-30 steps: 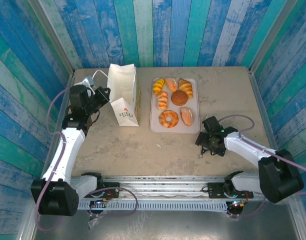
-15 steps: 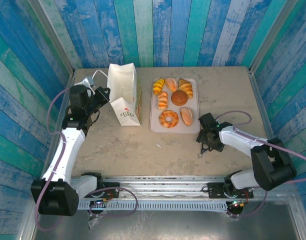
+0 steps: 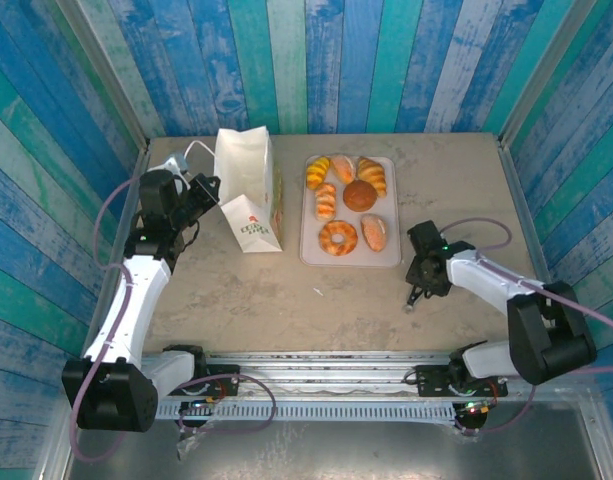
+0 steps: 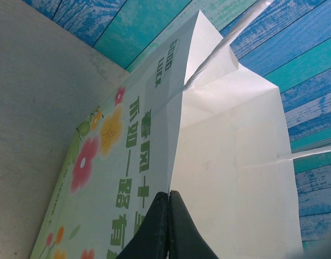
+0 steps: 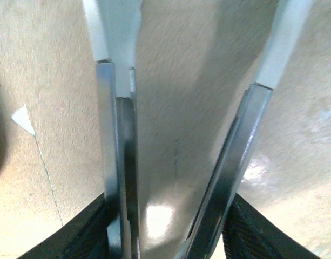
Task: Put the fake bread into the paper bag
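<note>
The fake bread lies on a pale tray (image 3: 311, 252): croissants (image 3: 371, 175), a dark round bun (image 3: 360, 195) and a ring doughnut (image 3: 338, 237). To its left stands the white paper bag (image 3: 244, 175) with the red logo; its flowered side (image 4: 100, 162) and green lettering face the left wrist camera. My left gripper (image 3: 204, 190) is shut on the bag's folded upper edge (image 4: 169, 195). Right of the tray, low over the table, my right gripper (image 3: 426, 268) is half open, holding thin metal tongs (image 5: 108, 135), whose two arms spread apart ahead of the gripper (image 5: 170, 211).
The tongs' tip (image 3: 411, 303) points toward the near edge, close to the beige tabletop (image 3: 286, 300). Blue plank walls enclose the table on three sides. A white cord handle (image 3: 191, 150) sticks out to the left of the bag.
The right gripper with the tongs has turned and shifted a little to the right, away from the tray's near corner. The left arm and the bag have not moved.
</note>
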Robot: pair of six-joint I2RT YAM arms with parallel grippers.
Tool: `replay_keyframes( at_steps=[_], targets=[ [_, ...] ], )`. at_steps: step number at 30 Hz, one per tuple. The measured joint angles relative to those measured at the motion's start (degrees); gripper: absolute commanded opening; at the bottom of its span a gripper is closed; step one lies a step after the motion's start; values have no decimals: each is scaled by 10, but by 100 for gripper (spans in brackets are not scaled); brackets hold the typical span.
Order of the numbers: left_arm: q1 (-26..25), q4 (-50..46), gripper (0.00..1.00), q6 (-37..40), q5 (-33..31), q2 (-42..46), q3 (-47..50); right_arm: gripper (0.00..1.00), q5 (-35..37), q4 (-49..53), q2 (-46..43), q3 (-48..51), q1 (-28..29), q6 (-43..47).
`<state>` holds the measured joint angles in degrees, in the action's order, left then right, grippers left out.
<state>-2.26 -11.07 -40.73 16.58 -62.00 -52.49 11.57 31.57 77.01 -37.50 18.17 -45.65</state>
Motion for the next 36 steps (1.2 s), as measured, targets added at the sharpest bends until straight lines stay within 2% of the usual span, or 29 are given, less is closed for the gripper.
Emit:
replay_keyframes(
  at_steps=[6, 11, 17, 27, 33, 36],
  targets=[
    [0, -1, 0, -1, 1, 0, 0, 47, -10, 32, -58, -16, -62, 61],
    [0, 1, 0, -5, 5, 0, 0, 46, -9, 61, -103, -52, -86, 105],
    [0, 9, 0, -14, 9, 0, 1, 42, -30, 73, -139, -104, -92, 142],
    [0, 34, 1, -30, 20, -15, 7, 42, -68, 80, -177, -156, -92, 193],
    [0, 36, 6, -30, 20, -35, 5, 39, -90, 78, -183, -160, -93, 224],
    [0, 40, 16, -30, 22, -47, -2, 39, -117, 74, -183, -160, -92, 242]
  ],
)
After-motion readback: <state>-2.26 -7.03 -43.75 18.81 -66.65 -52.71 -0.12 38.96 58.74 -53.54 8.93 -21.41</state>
